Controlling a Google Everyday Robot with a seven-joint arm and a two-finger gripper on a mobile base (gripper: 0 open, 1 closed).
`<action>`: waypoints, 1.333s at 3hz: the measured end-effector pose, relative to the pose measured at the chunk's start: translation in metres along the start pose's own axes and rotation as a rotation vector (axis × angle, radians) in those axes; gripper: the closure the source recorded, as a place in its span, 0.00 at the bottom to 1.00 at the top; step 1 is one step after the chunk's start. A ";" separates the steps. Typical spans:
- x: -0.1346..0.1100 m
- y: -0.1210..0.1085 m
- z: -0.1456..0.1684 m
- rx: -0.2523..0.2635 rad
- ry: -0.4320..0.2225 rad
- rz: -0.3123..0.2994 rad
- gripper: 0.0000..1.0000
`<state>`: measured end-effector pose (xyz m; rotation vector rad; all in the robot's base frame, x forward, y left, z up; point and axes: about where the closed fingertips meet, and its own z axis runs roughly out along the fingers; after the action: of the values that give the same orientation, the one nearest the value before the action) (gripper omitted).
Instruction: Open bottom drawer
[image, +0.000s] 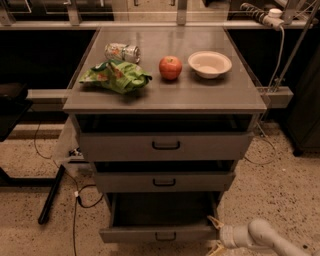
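Note:
The bottom drawer (159, 234) is the lowest and narrowest of three grey fronts, with a small black bar handle at its centre. It stands pulled out, showing a dark, empty inside. My gripper (214, 234) is at the drawer's right front corner, reaching in from the lower right on a white arm (260, 237). One fingertip (215, 221) lies above that corner and the other below it, spread apart, so the gripper is open.
The middle drawer (164, 181) and the top drawer (165, 145) sit slightly ajar. On the cabinet top (165, 97) lie a green chip bag (116, 76), a can (122, 51), a red apple (170, 67) and a white bowl (209, 64). Cables trail on the floor at left.

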<state>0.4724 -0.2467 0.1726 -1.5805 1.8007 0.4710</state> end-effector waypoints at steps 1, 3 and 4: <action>0.012 0.015 -0.002 -0.017 -0.016 0.007 0.38; 0.003 0.013 -0.011 -0.018 -0.016 0.007 0.84; 0.004 0.029 -0.014 -0.041 -0.017 0.006 1.00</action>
<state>0.4408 -0.2529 0.1747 -1.5945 1.7936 0.5260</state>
